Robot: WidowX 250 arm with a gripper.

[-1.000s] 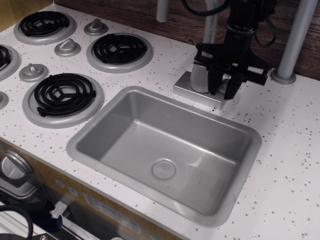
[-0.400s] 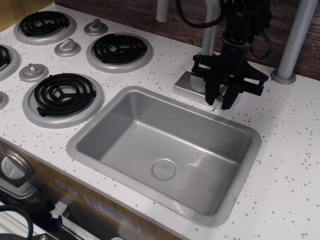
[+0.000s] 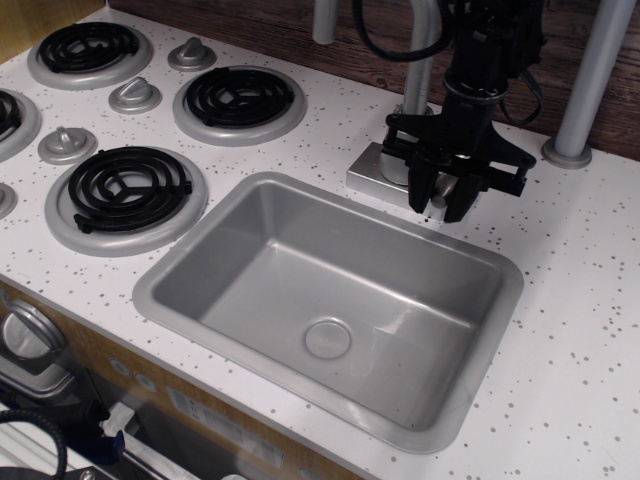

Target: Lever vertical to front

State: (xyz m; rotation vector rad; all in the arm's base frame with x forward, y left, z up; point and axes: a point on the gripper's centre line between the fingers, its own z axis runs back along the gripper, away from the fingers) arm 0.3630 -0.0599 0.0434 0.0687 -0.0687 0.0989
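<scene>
The lever [image 3: 441, 187] shows as a small silver piece between my black fingers, at the right end of the silver tap base [image 3: 377, 166] behind the sink. Most of it is hidden by the fingers, so I cannot tell its tilt. My gripper [image 3: 440, 206] points straight down over the sink's back rim, with its jaws closed against the lever from both sides. The black arm rises behind it to the top edge.
The grey sink [image 3: 152, 291] lies just in front of the gripper. The tall grey spout pipe [image 3: 421, 55] stands behind the tap base. A grey post [image 3: 586, 90] stands at the right. Black stove burners [image 3: 125, 188] and silver cone knobs [image 3: 135, 95] fill the left.
My gripper has shifted a little to the left and toward the sink, staying around the lever. The silver cylinder that showed left of the fingers is still partly visible there.
</scene>
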